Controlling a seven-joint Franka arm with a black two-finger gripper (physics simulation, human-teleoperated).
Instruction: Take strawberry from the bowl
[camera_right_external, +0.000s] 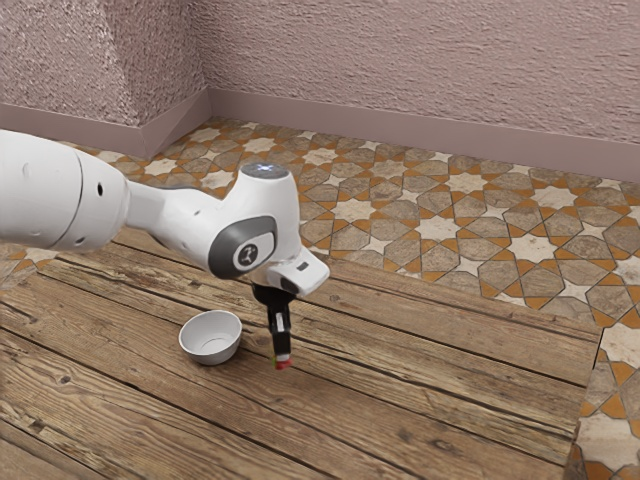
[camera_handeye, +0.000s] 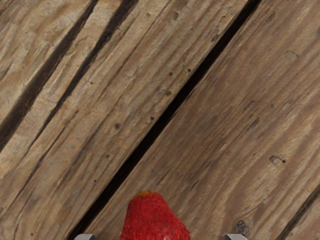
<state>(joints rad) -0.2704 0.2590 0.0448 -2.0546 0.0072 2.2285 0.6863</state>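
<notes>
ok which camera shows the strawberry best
The wrist view: there the strawberry is large and close, its dimpled red skin and yellowish end clear, though the lower edge cuts it off. The exterior view gives a small patch of red at the tip of the gripper, but it does place the fruit outside the bowl.

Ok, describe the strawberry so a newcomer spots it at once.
Find the wooden table, then the black gripper pointing down over it. The strawberry is at the gripper's tip: small and red, outside the plain white bowl nearby.
</notes>
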